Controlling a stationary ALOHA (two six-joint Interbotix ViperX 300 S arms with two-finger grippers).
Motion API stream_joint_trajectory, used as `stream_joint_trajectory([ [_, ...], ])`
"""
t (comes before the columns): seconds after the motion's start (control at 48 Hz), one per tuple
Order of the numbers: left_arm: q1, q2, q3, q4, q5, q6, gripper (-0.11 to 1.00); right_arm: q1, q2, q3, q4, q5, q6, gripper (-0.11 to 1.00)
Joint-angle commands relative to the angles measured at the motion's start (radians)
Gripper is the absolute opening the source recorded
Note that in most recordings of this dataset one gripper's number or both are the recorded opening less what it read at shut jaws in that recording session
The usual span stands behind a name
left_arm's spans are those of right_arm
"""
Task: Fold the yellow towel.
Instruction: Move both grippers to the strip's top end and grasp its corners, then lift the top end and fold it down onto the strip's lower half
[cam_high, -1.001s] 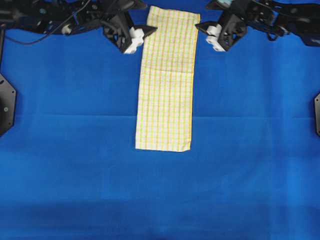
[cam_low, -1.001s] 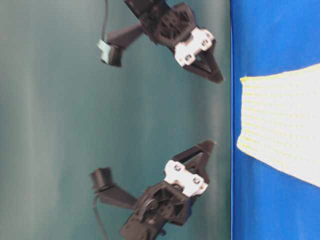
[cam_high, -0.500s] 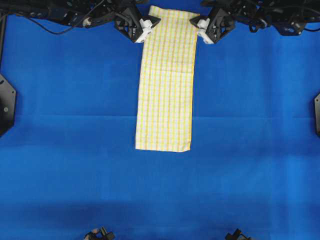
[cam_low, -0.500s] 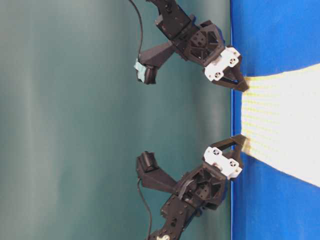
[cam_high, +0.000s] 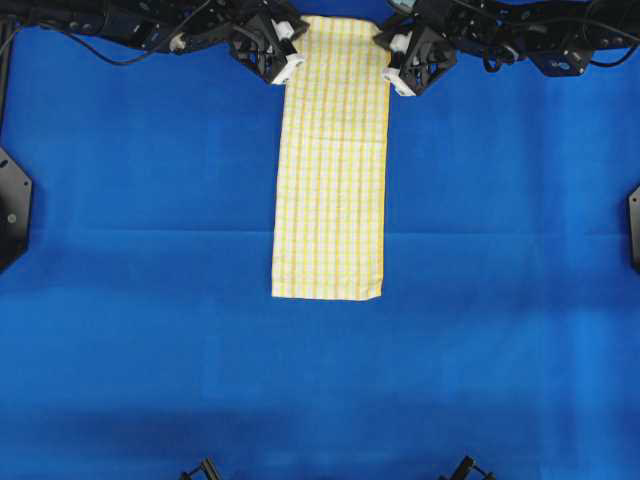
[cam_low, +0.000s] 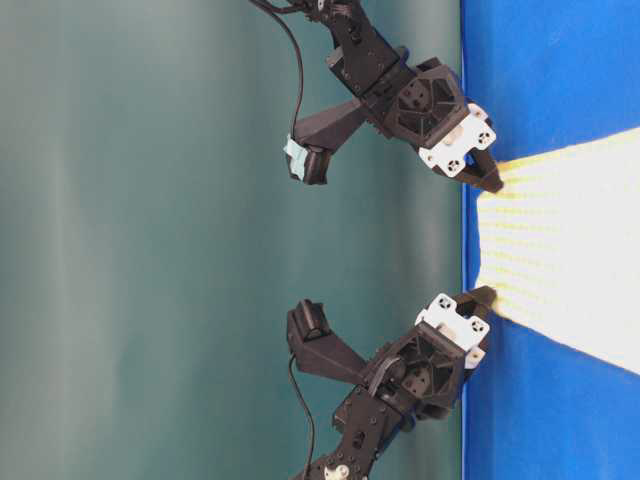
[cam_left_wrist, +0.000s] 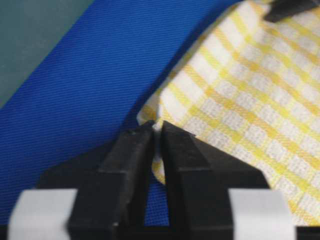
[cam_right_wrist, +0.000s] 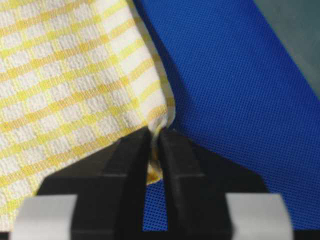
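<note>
Left hand (cam_left_wrist: 156, 137) pinched tight on a corner of the thin yellow-checked cloth towel (cam_high: 331, 160); right hand (cam_right_wrist: 155, 140) likewise clamped on the opposite corner, both arms reaching low.

Two black robot arms, each ending in a left gripper (cam_low: 478, 302) or right gripper (cam_low: 490, 181) with tapered black fingers, white screw-studded plates, trailing black cables and black wrist cameras.

My left gripper (cam_left_wrist: 157, 131) fingers matt black plastic, yellow towel (cam_high: 331, 170) woven cloth, fine rough checked weave, blue table cover (cam_high: 150, 300) matt coarse-woven fabric, my right gripper (cam_right_wrist: 154, 136) likewise matt black plastic.
</note>
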Motion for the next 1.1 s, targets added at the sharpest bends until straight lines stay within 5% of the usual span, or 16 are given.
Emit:
stream_joint_trajectory([
  [0.0, -0.006, -0.015, -0.017, -0.003, -0.005, 0.0, 0.02, -0.005, -0.011, -0.014, -0.006, -0.005, -0.002, 0.06],
  [0.73, -0.011, -0.186, 0.037, -0.003, 0.04, 0.009, 0.03, -0.002, -0.141, -0.031, -0.018, 0.035, -0.012, 0.06],
  [1.084, -0.098, -0.249, 0.098, -0.002, 0.04, -0.009, 0.02, 0.054, -0.192, 0.02, -0.02, 0.054, -0.008, 0.06],
])
